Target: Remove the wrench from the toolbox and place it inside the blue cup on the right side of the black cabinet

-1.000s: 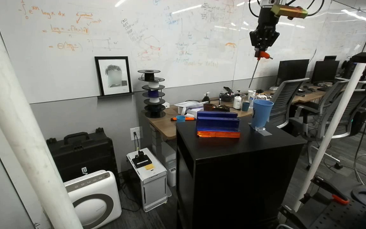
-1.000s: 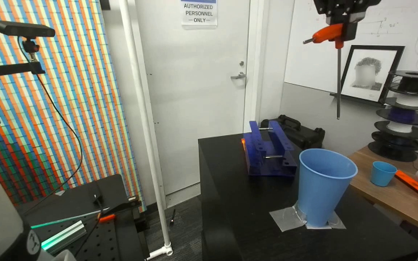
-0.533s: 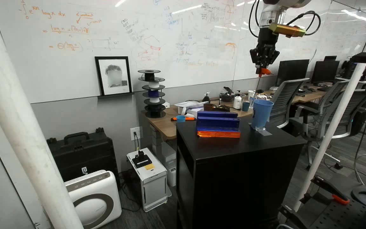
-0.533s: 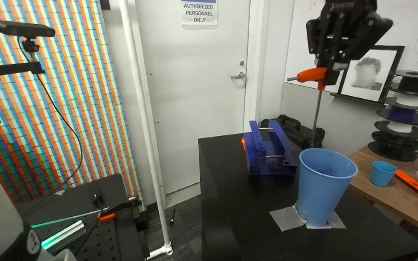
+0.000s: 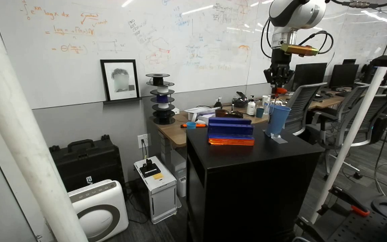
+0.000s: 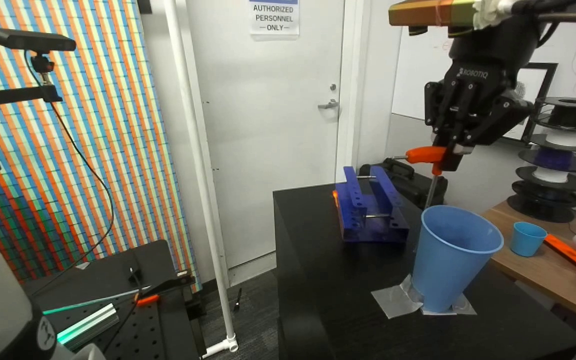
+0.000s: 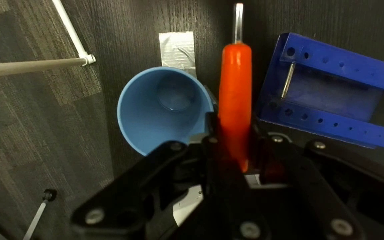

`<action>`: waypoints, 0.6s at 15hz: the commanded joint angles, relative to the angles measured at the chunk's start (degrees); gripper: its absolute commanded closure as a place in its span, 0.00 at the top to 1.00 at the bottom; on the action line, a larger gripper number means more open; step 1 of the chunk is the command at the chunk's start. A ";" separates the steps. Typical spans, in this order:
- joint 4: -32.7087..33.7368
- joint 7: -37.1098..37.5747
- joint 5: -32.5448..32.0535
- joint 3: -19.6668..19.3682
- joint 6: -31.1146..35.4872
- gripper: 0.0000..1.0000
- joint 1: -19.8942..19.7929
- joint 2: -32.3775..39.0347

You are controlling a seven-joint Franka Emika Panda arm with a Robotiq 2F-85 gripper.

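- Your fingers [image 6: 452,159] are clamped on the orange handle of the wrench [image 6: 425,154], which hangs shaft down beside the blue cup [image 6: 445,270], on the side nearer the toolbox [image 6: 375,235].
- The thin grey shaft [image 6: 432,192] appears to be outside the cup's rim. If you lower from here, it would likely slide down the outer wall, missing the cup.
- The cup seems to lean away from the toolbox, perhaps from the shaft pressing on it. Pushing harder could peel the silver tape [image 6: 398,301] off the worktop [image 6: 338,320], or twist the wrench in your grip.
- The wrist view looks down into the cup and shows no shaft inside, but the handle hides the shaft itself.
- An exterior view shows the shaft reaching the rim; its tip cannot be made out there.
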 commanded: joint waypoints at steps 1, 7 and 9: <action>0.35 0.67 0.15 0.46 0.27 0.10 0.47 -4.16; 0.66 5.62 -2.07 1.86 -0.61 0.10 1.90 -9.58; 0.59 8.79 -3.87 2.17 -1.33 0.10 2.03 -10.80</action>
